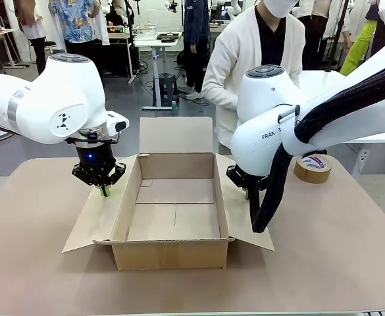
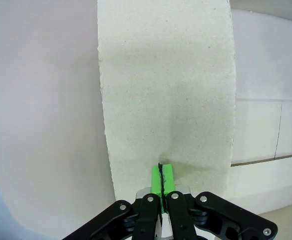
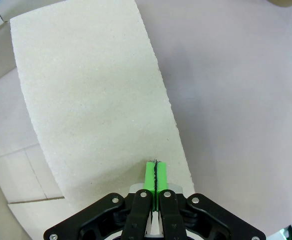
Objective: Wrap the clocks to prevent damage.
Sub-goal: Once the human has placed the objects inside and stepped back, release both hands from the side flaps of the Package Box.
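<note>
An open cardboard box (image 1: 174, 253) stands in the middle of the table, and nothing lies inside it. The clocks are out of view. My left gripper (image 1: 103, 191) (image 2: 161, 172) is shut, green pads pressed together, tips down on the box's left flap (image 1: 95, 220) (image 2: 165, 90). On the other side my right gripper (image 1: 247, 193) (image 3: 156, 170) is shut too, its tips over the right flap (image 1: 250, 220) (image 3: 96, 100). Neither gripper holds anything.
A roll of brown tape (image 1: 312, 168) lies on the table at the right, behind my right arm. A person in a white cardigan (image 1: 245, 52) stands at the far side. The box's back flap (image 1: 176, 135) stands upright.
</note>
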Robot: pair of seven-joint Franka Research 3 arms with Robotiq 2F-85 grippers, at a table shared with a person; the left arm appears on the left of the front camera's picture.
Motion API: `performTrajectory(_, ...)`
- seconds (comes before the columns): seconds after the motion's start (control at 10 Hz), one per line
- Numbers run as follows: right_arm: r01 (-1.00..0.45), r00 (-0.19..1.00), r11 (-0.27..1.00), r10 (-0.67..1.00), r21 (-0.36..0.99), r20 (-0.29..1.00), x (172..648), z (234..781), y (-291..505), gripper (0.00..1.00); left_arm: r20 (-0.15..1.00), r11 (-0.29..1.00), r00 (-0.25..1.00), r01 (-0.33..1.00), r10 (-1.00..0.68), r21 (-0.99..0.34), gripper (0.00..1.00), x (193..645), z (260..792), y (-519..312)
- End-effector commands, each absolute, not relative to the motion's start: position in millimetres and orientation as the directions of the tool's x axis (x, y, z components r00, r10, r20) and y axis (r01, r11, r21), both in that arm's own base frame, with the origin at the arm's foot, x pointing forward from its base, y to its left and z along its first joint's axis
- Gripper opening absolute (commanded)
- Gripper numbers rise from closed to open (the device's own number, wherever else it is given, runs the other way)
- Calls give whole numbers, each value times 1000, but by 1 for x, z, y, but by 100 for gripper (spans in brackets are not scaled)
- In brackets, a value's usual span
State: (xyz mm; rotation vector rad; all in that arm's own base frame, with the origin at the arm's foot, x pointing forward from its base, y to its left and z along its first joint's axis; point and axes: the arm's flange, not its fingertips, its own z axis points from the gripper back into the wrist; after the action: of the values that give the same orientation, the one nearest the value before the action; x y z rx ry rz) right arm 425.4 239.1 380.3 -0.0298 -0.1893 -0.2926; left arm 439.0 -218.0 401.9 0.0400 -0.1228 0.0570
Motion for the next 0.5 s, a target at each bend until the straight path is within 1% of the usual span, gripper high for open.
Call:
performTrajectory(0.0,289,940,957,-283,-5,192,425,380,239,1,117,997,992,-57,52,44,0,439,401,-218)
performTrajectory(0.4,289,940,957,-283,-5,192,425,380,239,1,117,997,992,-57,52,44,0,439,401,-218)
